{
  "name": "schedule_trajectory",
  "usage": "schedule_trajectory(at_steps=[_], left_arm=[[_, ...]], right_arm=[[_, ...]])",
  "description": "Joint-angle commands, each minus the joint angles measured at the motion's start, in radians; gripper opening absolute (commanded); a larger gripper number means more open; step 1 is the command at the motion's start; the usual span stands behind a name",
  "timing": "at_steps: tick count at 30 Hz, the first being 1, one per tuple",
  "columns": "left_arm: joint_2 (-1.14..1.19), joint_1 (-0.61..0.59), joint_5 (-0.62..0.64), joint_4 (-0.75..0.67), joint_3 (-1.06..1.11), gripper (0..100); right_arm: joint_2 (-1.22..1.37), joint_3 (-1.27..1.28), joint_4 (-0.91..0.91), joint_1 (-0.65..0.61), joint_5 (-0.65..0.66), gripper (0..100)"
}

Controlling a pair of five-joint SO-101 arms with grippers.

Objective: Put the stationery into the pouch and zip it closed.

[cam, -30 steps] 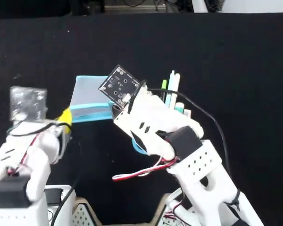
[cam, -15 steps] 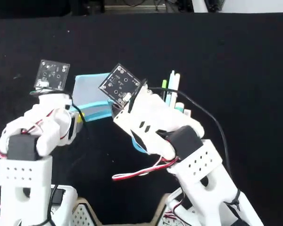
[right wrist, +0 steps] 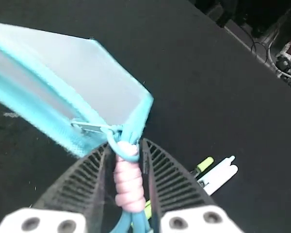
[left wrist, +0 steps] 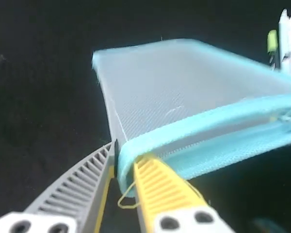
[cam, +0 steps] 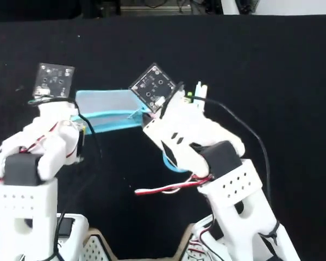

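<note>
High view: one pouch [cam: 103,101]; left pincer [left wrist: 124,156] clamps its end, right pincer [right wrist: 125,146] clamps pull [right wrist: 128,184]; three pens [right wrist: 216,173]

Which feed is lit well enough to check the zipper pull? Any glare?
Right wrist view: zipper pull evenly lit, no glare, plain against the pouch; right tool clamps its pull cord. High view: the pull shows just left of the right gripper's tip, too small to judge. Left wrist view: left tool grips the pouch's end, evenly lit, no shadow.

White left arm [cam: 35,163] and right arm [cam: 206,136] are carrying black servo blocks, red-white wires, camera boards; left gripper [left wrist: 125,155] is wearing one grey, one yellow ribbed finger.
</note>
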Motion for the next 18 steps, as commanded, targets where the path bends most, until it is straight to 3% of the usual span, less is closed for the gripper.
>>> schedule_trajectory(at_steps=[1, 5, 18], left_arm=[[-0.043, -0.016, 0.02, 0.072, -0.177, 3], [-0.023, -0.015, 0.018, 0.18, -0.282, 3], [0.27, -0.101, 0.02, 0.196, -0.295, 3]], right_arm=[[-0.033, -0.096, 0.041, 0.046, 0.006, 1.1], [-0.045, -0.163, 0.129, 0.043, 0.006, 1.1], [0.081, -0.202, 0.183, 0.04, 0.006, 1.1]])
